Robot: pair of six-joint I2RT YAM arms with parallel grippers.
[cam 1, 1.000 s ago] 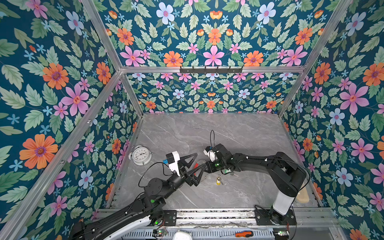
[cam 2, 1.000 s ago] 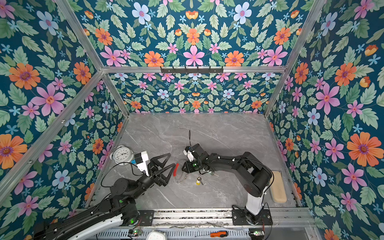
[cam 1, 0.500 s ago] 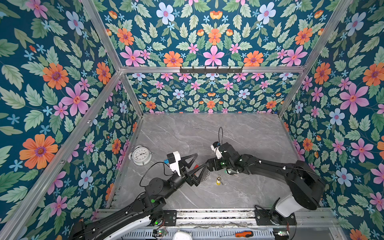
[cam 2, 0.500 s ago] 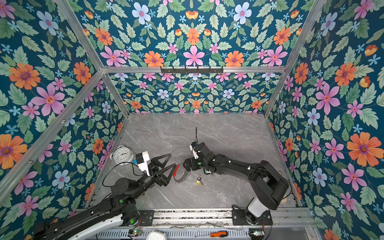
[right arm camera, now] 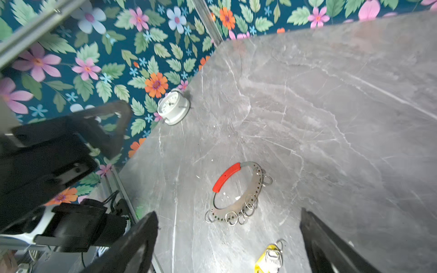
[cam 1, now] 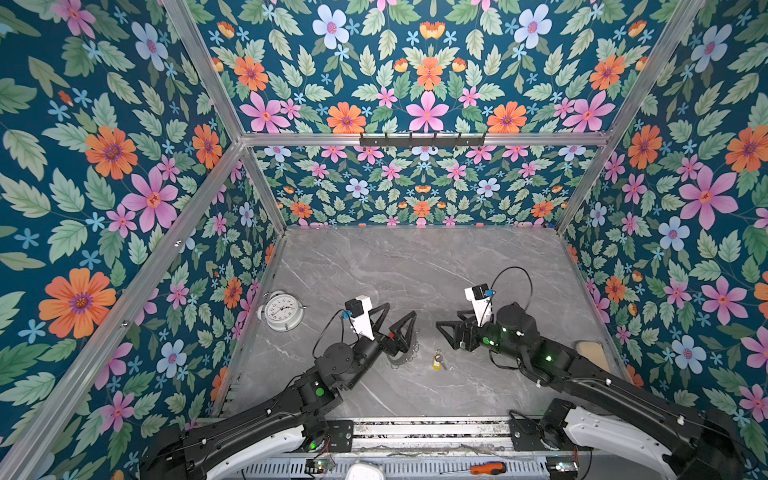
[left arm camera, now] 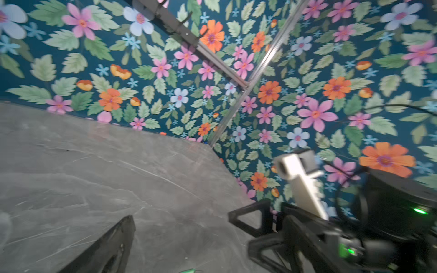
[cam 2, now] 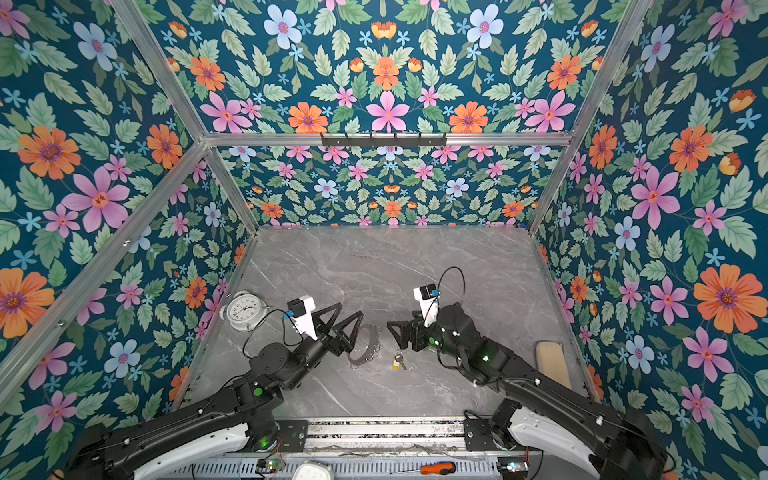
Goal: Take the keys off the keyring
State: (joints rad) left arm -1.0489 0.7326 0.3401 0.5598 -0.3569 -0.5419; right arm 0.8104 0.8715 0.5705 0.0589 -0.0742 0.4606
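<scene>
The keyring (right arm camera: pixel 254 189), a grey loop with a red section and several silver split rings, lies flat on the marble table. In both top views the left gripper partly covers the keyring (cam 1: pixel 402 356) (cam 2: pixel 365 349). A yellow-headed key (right arm camera: pixel 269 260) (cam 1: pixel 437 362) (cam 2: pixel 397 362) lies loose on the table just right of the ring, apart from it. My left gripper (cam 1: pixel 402 309) (cam 2: pixel 350 309) hangs open over the ring, holding nothing. My right gripper (cam 1: pixel 446 322) (right arm camera: pixel 228 214) stands open and empty, to the right of the key.
A white round alarm clock (cam 1: pixel 282 311) (right arm camera: pixel 173 110) stands by the left wall. A beige pad (cam 1: pixel 590 353) lies at the right wall. An orange-handled screwdriver (cam 1: pixel 486 468) rests on the front rail. A black hook rail (cam 1: pixel 422 139) runs along the back wall.
My right gripper has opened wide and drawn back to the right, away from the left gripper and the keyring. The left gripper has moved a little lower and turned and stays open.
</scene>
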